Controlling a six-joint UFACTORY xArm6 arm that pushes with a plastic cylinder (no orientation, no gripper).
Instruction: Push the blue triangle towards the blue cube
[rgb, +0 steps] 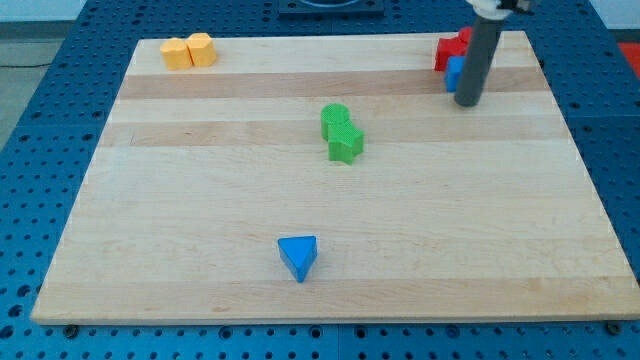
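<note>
The blue triangle (298, 256) lies on the wooden board (200, 200) near the view's bottom, a little left of centre. The blue cube (454, 73) sits near the view's top right, mostly hidden behind my rod. My tip (468, 102) rests on the board just right of and below the blue cube, touching or almost touching it. The tip is far from the blue triangle, up and to the right of it.
Red blocks (451, 48) sit just above the blue cube at the top right edge. Two green blocks (341, 132) touch each other near the board's centre. Two yellow-orange blocks (189, 51) stand side by side at the top left.
</note>
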